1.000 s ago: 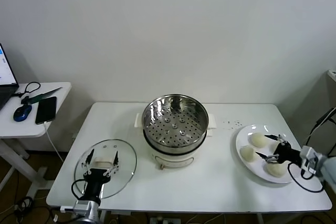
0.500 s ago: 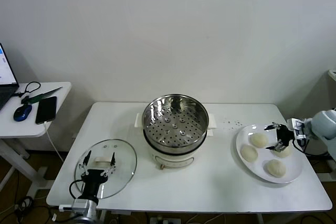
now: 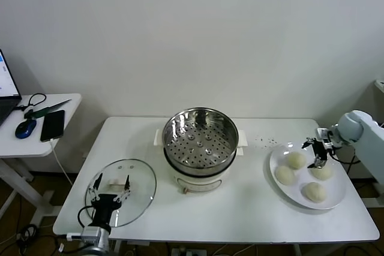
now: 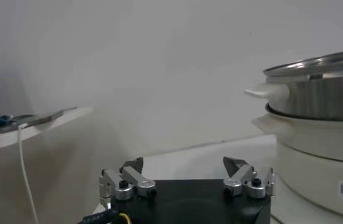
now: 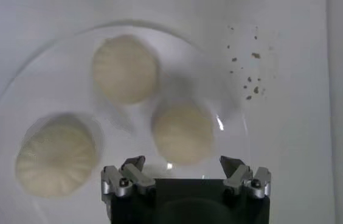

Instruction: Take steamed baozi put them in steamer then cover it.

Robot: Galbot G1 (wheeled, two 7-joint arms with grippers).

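Four cream-white baozi lie on a white plate (image 3: 277, 159) at the table's right: one at the back left (image 3: 296, 159), one at the left (image 3: 284, 174), one at the right (image 3: 321, 172), one at the front (image 3: 314, 192). My right gripper (image 3: 316, 151) is open and empty just above the plate's back part. In the right wrist view it (image 5: 183, 165) hovers over one baozi (image 5: 182, 131), with two more (image 5: 125, 68) (image 5: 56, 156) beyond. The steel steamer (image 3: 201, 145) stands uncovered and empty at the centre. The glass cover (image 3: 120, 191) lies flat at the front left. My left gripper (image 3: 109, 185) is open above it.
In the left wrist view the open left gripper (image 4: 183, 167) faces the room's wall, with the steamer and its white base (image 4: 323, 158) to the right. A side table (image 3: 36, 130) at the far left holds a phone (image 3: 53, 125) and a mouse (image 3: 25, 128). Dark specks (image 3: 264, 142) dot the table behind the plate.
My right gripper has swung from over the plate's middle to above its back part, staying open and empty. The left gripper has barely moved.
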